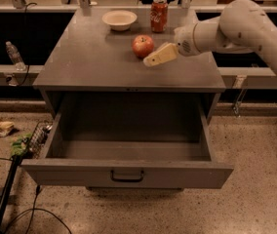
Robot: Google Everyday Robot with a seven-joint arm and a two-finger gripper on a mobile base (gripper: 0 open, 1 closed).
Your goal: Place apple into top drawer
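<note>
The red apple (143,46) sits on the grey cabinet top (94,62), right of its middle. My gripper (160,55) reaches in from the right on the white arm (236,26), with its tan tip just right of and in front of the apple, close to it or touching it. The top drawer (127,172) is pulled fully open below the cabinet top. Its inside is bare, and a dark pull handle (127,176) sits in the middle of its front panel.
A red soda can (159,14) and a shallow white bowl (119,19) stand at the back of the cabinet top. A plastic bottle (14,55) stands on a ledge at left. Cables and a basket (33,139) lie on the floor left of the drawer.
</note>
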